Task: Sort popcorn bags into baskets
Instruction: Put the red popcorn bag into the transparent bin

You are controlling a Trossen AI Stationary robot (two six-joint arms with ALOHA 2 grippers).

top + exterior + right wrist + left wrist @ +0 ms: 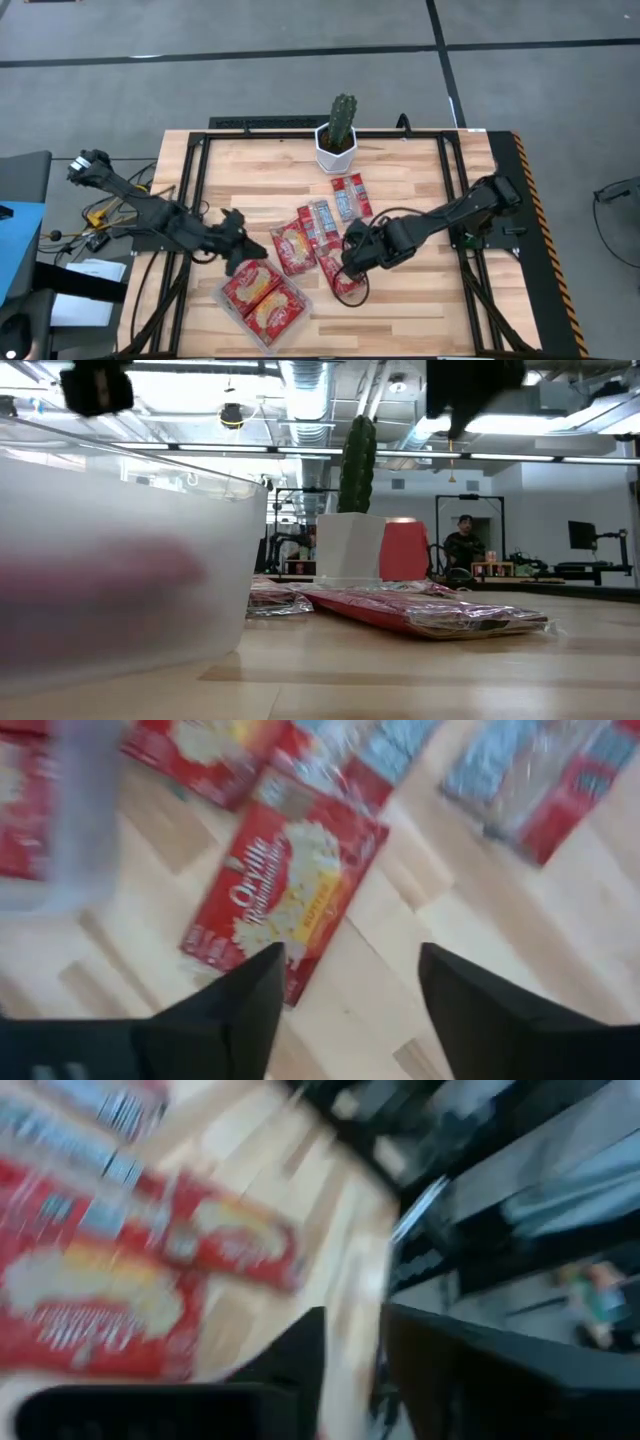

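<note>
The clear plastic tray (262, 303) sits near the front of the wooden table (420, 180), left of centre, with two large red popcorn bags (263, 297) lying flat inside it side by side. The left gripper (238, 250) hovers just behind the tray's back left corner, and its fingers are slightly parted (its own wrist camera is heavily blurred). The right gripper (352, 262) hangs over the middle of the table with its fingers (245, 1005) spread apart and nothing between them, directly above a large bag (285, 895) printed with yellow-orange popcorn that lies flat on the wood. Another large bag (291, 246) rests just behind the tray, touching a slim packet with a silver middle (320, 225). One more slim packet lies farther back, near the white hexagonal pot (336, 150) holding a green cactus (343, 118) at the table's far edge.
</note>
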